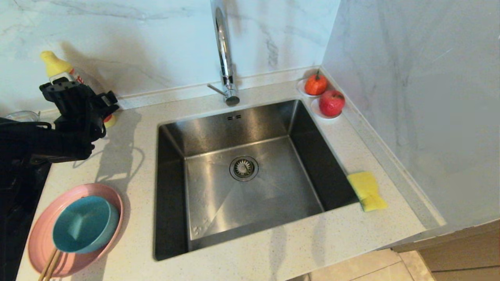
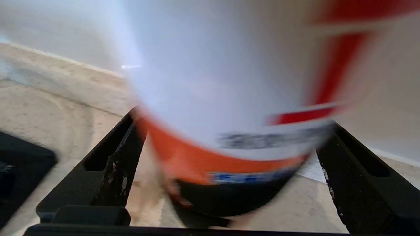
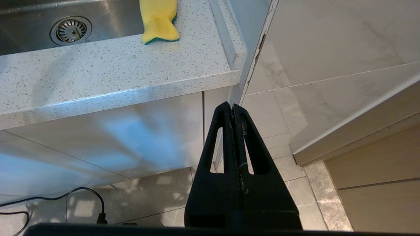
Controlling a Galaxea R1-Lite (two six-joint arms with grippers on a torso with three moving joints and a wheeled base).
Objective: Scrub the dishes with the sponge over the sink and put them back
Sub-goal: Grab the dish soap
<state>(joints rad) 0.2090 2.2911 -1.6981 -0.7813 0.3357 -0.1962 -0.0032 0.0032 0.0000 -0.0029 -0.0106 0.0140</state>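
Head view, near to far: teal bowl [image 1: 84, 224] sits inside pink plate [image 1: 72, 230] on the counter [image 1: 273, 249], near left of the sink [image 1: 242, 171]; neither lifted, so scrubbing not started. Sponge [image 1: 367, 191] lies flat on the right rim, untouched, long axis running front to back along the sink edge. Left gripper [image 1: 72, 99] at the far left, fingers wide open either side of a soap bottle [image 2: 229, 98], not clamped. Right gripper [image 3: 233, 111] parked above counter height, fingers pressed together, empty.
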